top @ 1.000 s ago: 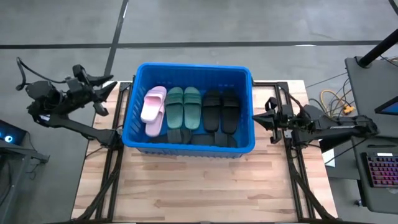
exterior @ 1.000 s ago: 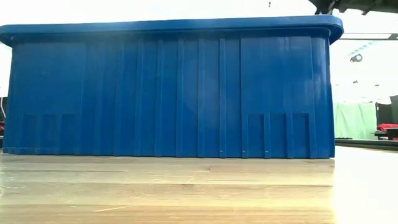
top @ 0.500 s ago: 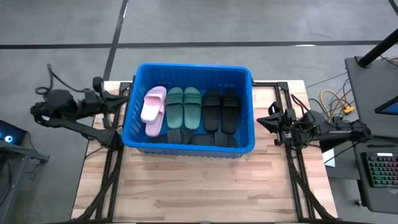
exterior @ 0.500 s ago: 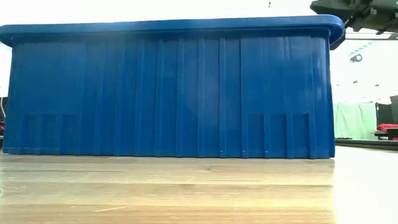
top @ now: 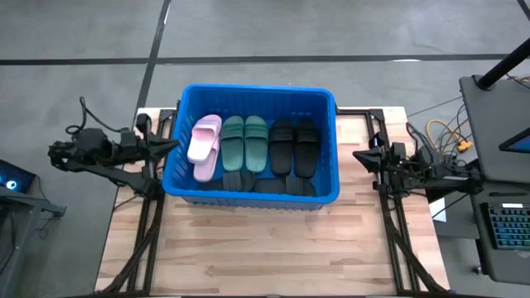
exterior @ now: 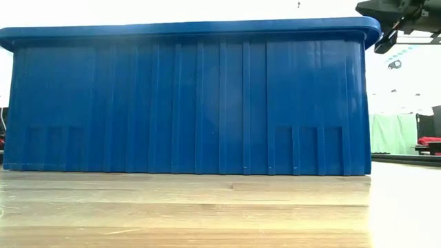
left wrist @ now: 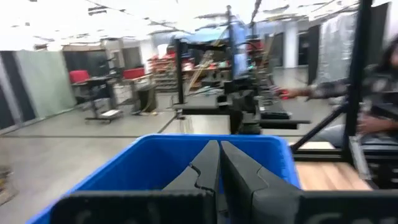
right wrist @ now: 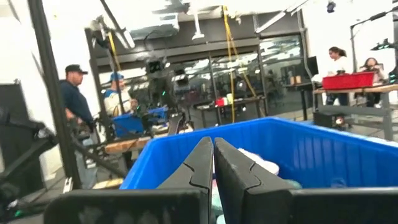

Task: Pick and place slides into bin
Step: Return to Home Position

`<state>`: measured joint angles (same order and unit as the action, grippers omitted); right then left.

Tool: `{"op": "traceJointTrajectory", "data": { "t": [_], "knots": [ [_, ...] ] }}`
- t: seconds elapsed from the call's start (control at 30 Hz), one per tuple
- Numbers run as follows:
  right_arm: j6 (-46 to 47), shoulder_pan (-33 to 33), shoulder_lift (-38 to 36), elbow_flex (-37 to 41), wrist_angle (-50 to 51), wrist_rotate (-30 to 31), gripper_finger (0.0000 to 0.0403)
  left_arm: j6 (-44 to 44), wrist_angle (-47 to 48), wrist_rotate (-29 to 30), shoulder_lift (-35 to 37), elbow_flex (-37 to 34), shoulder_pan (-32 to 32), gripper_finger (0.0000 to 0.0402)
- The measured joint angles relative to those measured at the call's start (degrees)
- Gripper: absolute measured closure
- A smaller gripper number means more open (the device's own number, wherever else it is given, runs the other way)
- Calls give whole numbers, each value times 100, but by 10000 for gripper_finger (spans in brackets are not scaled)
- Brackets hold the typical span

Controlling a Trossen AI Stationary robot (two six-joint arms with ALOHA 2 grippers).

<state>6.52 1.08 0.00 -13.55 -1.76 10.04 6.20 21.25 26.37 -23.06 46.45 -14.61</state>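
The blue bin point(top: 252, 95) stands on the wooden table and fills the low view point(exterior: 186, 103). In it lie two pale pink slides point(top: 204, 141), two sage green slides point(top: 243, 143) and black slides point(top: 294, 146), with more black slides at the near wall. My left gripper point(top: 170, 142) is shut and empty beside the bin's left wall. My right gripper point(top: 358, 155) is shut and empty beside the bin's right wall. Both wrist views look over the bin's rim point(left wrist: 205, 140) point(right wrist: 249, 127).
Bare wooden table point(top: 273, 248) lies in front of the bin. Dark frame struts point(top: 149, 215) run along both table sides. A desk with a keyboard point(top: 509, 228) stands to the right. People point(right wrist: 78, 102) stand in the room beyond the table.
My left arm has come down from the far left and swung toward the bin's left wall, settling level. My right arm has drawn back from the bin's right wall toward the table's right edge.
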Motion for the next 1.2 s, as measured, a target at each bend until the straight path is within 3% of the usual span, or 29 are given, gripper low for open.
{"op": "traceJointTrajectory", "data": {
  "t": [0.13,0.33,0.63,0.8,0.97,1.2],
  "knots": [
    [-13,0,47,-112,28,199,394,1,-211,-123,10,-300,0,401],
    [-14,0,201,-139,33,336,394,258,-1555,-281,-39,-1062,2,402],
    [24,2,318,-117,68,464,394,468,-2938,-52,581,-2345,321,402],
    [98,1,315,-117,15,653,394,469,-2705,-162,1104,-2556,455,402],
    [186,2,315,-117,10,654,394,-129,-1190,-266,1985,-2622,455,401],
    [222,2,316,-121,-4,654,394,-288,-1874,-1000,1965,-2920,454,401]
  ]
}}
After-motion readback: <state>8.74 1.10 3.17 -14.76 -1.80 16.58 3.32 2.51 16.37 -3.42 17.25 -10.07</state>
